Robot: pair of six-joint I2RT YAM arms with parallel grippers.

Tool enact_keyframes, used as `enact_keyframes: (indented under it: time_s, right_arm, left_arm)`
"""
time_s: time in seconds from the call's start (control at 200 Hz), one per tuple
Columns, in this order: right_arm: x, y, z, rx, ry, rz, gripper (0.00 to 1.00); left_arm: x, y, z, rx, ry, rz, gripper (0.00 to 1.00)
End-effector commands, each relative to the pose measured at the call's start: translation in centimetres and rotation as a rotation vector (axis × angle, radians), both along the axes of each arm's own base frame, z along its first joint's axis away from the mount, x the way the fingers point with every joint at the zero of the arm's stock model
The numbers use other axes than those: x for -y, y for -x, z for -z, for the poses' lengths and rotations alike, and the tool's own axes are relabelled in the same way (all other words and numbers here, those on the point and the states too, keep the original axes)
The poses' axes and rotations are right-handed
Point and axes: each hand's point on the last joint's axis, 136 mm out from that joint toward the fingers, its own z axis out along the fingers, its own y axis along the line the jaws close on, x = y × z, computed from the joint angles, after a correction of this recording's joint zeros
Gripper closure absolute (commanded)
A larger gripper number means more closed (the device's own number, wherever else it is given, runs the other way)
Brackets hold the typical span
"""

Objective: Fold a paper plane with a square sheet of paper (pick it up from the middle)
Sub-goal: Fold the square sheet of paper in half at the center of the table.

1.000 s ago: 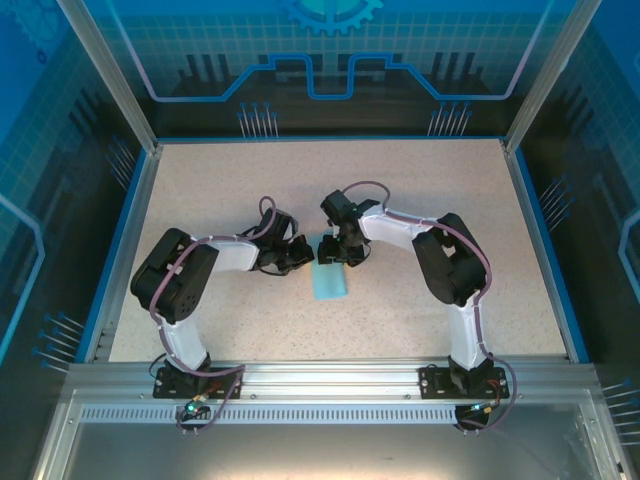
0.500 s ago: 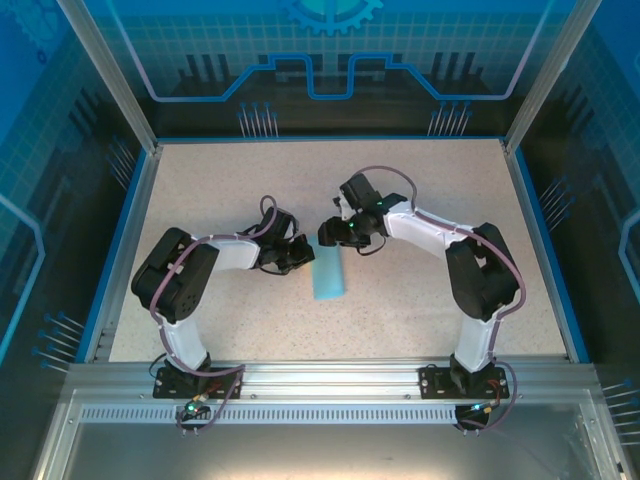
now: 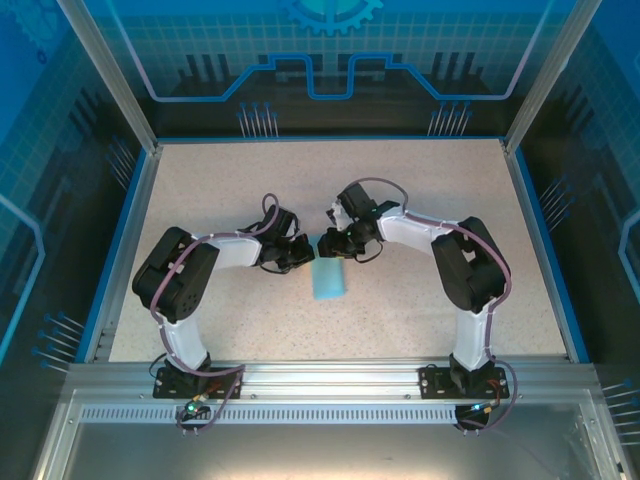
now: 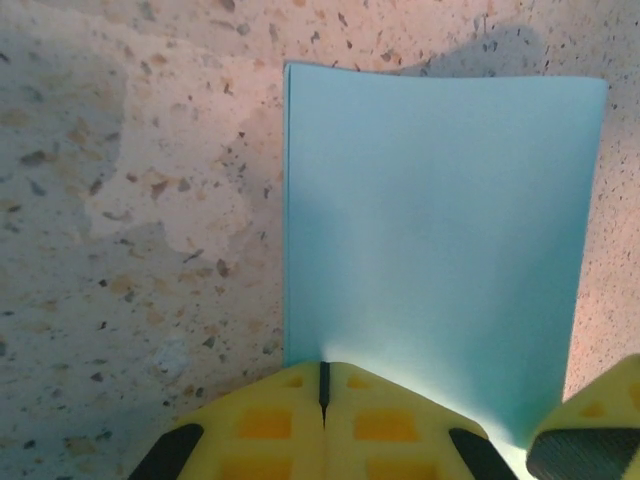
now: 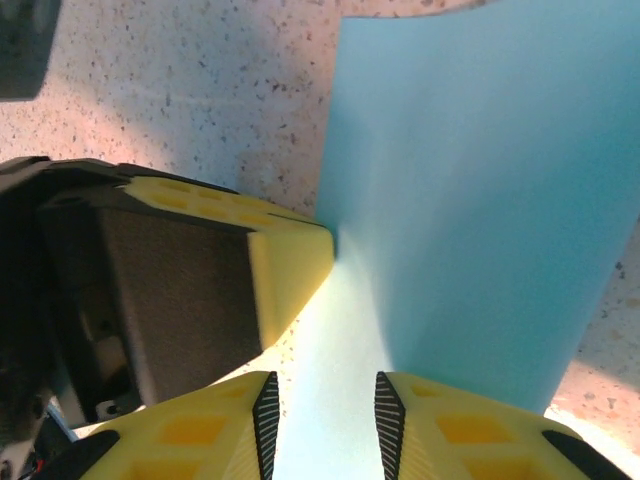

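Speckled stone-look bench [image 3: 420, 200] inside a blue-panelled enclosure [image 3: 330, 50], with the arm bases along its near edge.

**Item 1 — square sheet of paper [image 3: 329, 281].** Count: one. Light blue, lying flat on the bench between the two arms. It presents as an oblong, longer than wide, so it is judged to be already doubled over once. Its long axis runs from the far end down toward the arm bases, a little askew. It is not yet a paper plane: no point and no wings.

**Item 2 — left arm [image 3: 190, 280].** Count: one. The left fingers [image 4: 265, 425] are clenched, with only a hairline seam between them and nothing caught in it. Their tips sit partway down the sheet's left edge, touching it. Judged to be pinning the sheet, not gripping it.

**Item 3 — right arm [image 3: 460, 260].** Count: one. The right fingers [image 5: 190, 440] stand apart over the sheet's far end, just right of the left fingers. Blue paper fills the gap between the pads, but the pads are not closed on it.

**Governing relation.** The sheet stretches both ways from the two pairs of fingers, part toward the far side and the rest toward the near edge. Both arms work the same far end, the left partway down the left edge and the right squarely over the paper — so the right is the better placed to take hold.

**Judgement.** The next move depends on the right fingers meeting the sheet's far edge while the left keeps the left edge from sliding. A thin sheet such as this may buckle instead of lifting.
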Motion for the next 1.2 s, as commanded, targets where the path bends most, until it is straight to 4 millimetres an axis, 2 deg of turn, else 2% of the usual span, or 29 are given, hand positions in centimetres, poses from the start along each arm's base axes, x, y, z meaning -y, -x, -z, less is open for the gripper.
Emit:
enact_keyframes:
  time_s: [0.0, 0.41, 0.58, 0.71, 0.79, 0.94, 1.03, 1.095, 1.195]
  right_arm:
    - [0.5, 0.1, 1.3, -0.039, -0.024, 0.011, 0.68]
    - [1.3, 0.6, 3.5, -0.095, -0.038, 0.041, 0.68]
    - [1.1, 1.0, 1.9, -0.089, -0.126, 0.038, 0.69]
    - [1.3, 2.5, 1.0, -0.09, -0.159, 0.021, 0.69]
    - [1.8, 3.3, 1.5, -0.104, -0.15, 0.023, 0.69]
    - [2.9, 4.7, 3.9, -0.159, -0.101, 0.038, 0.7]
    - [3.6, 5.1, 4.9, -0.18, -0.055, 0.054, 0.74]
    - [3.5, 5.2, 4.5, -0.175, -0.067, 0.051, 0.75]
    - [2.7, 5.7, 2.5, -0.14, -0.097, 0.019, 0.75]
  left_arm:
    - [-1.8, 1.8, 2.8, -0.09, -0.113, 0.003, 1.0]
    - [-2.0, 1.7, 3.3, -0.104, -0.141, 0.012, 1.0]
    - [-2.2, 1.7, 3.4, -0.106, -0.156, 0.015, 1.0]
    - [-2.3, 1.8, 3.5, -0.109, -0.164, 0.015, 1.0]
    - [-2.3, 1.8, 3.6, -0.11, -0.165, 0.015, 1.0]
    - [-2.4, 1.8, 3.7, -0.113, -0.166, 0.01, 1.0]
    - [-2.4, 1.8, 3.8, -0.115, -0.165, 0.007, 1.0]
    - [-2.3, 1.7, 3.8, -0.114, -0.163, 0.006, 1.0]
    - [-2.4, 1.7, 3.8, -0.116, -0.163, 0.003, 1.0]
